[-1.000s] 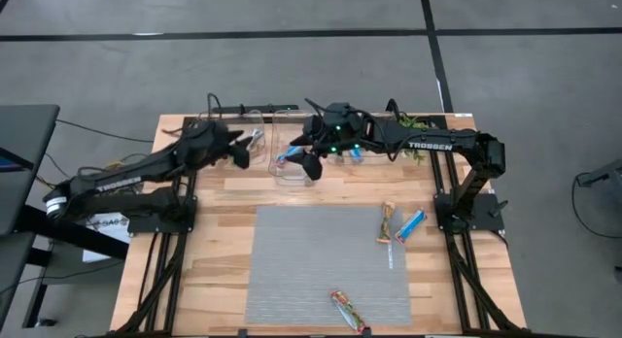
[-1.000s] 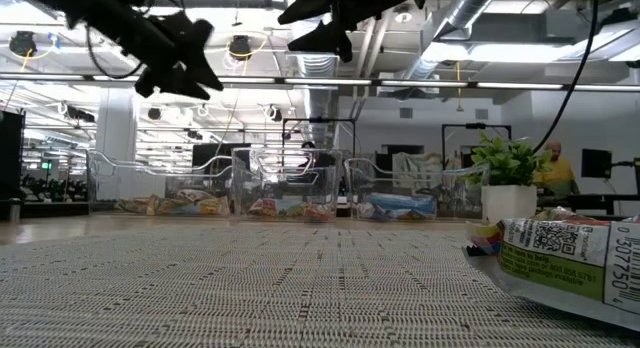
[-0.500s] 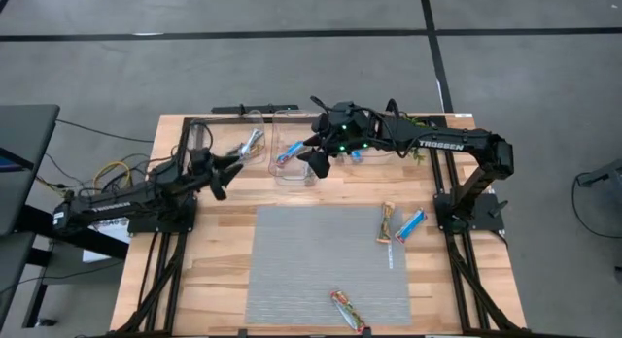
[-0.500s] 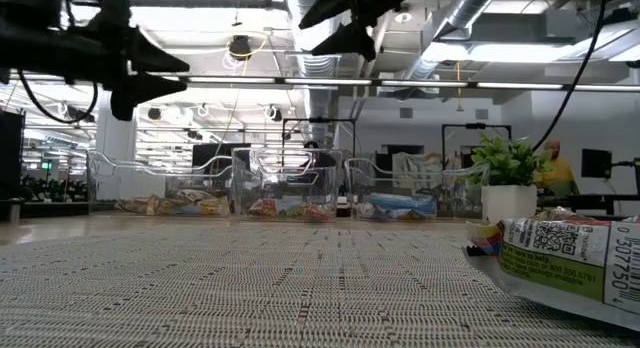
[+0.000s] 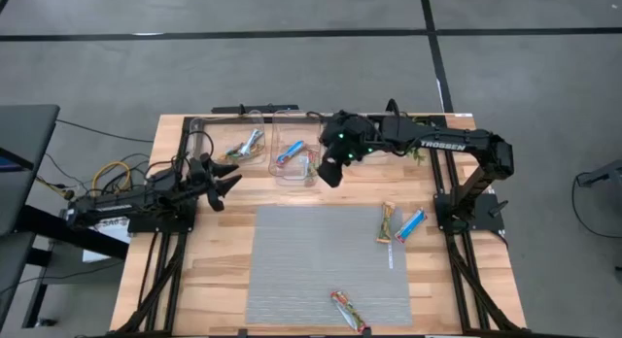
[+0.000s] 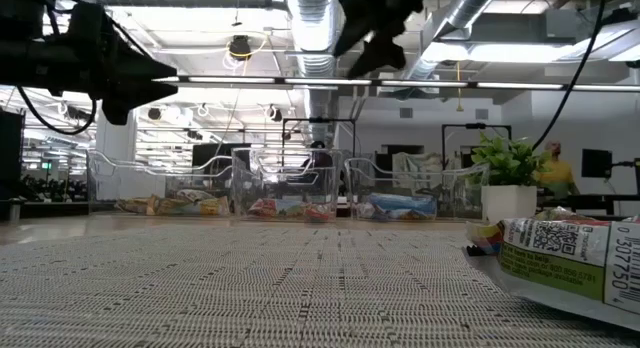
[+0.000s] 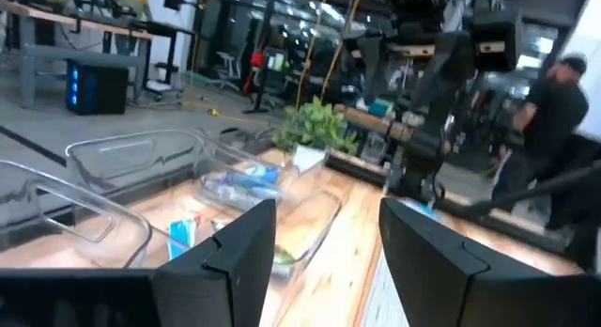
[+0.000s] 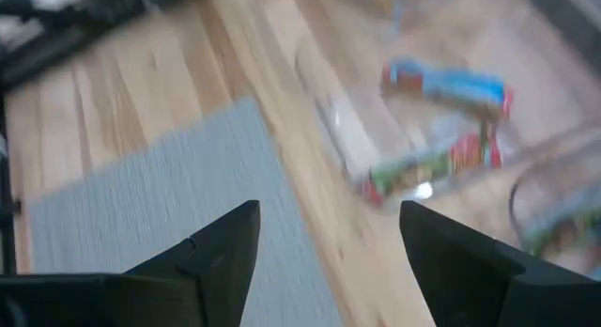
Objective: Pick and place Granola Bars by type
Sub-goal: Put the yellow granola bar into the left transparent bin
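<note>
While both arms hang above the counter (image 5: 224, 280), three bars lie loose: a tan bar (image 5: 387, 222) pointing nearly front to back at the mat's (image 5: 321, 265) right edge, a blue bar (image 5: 411, 224) slanted just beside it, a red-green bar (image 5: 349, 312) slanted near the front. Others sit in the bins (image 5: 292, 158). Left gripper (image 5: 225, 181) and right gripper (image 5: 328, 173): jaws part open, empty.
</note>
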Robot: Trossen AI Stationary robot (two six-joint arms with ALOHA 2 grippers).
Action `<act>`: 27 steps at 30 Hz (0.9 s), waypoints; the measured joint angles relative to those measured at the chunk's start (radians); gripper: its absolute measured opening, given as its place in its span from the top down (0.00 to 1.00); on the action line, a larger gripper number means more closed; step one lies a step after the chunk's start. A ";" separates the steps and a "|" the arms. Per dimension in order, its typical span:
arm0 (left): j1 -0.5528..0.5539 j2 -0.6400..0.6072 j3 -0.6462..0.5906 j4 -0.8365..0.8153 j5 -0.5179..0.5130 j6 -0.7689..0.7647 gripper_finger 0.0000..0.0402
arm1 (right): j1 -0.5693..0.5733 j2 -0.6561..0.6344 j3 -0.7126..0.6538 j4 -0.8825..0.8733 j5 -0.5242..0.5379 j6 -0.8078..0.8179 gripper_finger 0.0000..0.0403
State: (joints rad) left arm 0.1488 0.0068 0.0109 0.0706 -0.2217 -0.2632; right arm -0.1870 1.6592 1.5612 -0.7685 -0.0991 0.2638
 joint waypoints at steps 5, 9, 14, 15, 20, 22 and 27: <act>-0.016 0.025 0.000 -0.008 0.033 0.045 0.54 | 0.050 0.000 -0.001 -0.150 0.007 0.000 0.38; -0.016 0.048 0.000 -0.010 0.049 -0.018 0.54 | 0.096 0.001 -0.001 -0.295 0.078 0.000 0.38; -0.016 0.054 -0.001 -0.011 0.053 -0.040 0.54 | 0.125 0.001 -0.033 -0.343 0.108 0.094 0.38; -0.016 0.054 -0.001 -0.011 0.054 -0.037 0.54 | 0.125 0.001 -0.045 -0.352 0.104 0.126 0.38; -0.016 0.054 -0.001 -0.011 0.054 -0.043 0.54 | 0.123 0.001 -0.106 -0.433 0.106 0.214 0.38; -0.016 0.054 -0.001 -0.011 0.054 -0.043 0.54 | 0.124 0.002 -0.139 -0.450 0.105 0.235 0.38; -0.016 0.054 -0.001 -0.011 0.054 -0.043 0.54 | 0.132 0.002 -0.212 -0.461 0.126 0.237 0.38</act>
State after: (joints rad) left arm 0.1329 0.0605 0.0097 0.0593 -0.1675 -0.3061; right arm -0.0549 1.6608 1.3489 -1.2291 0.0266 0.5011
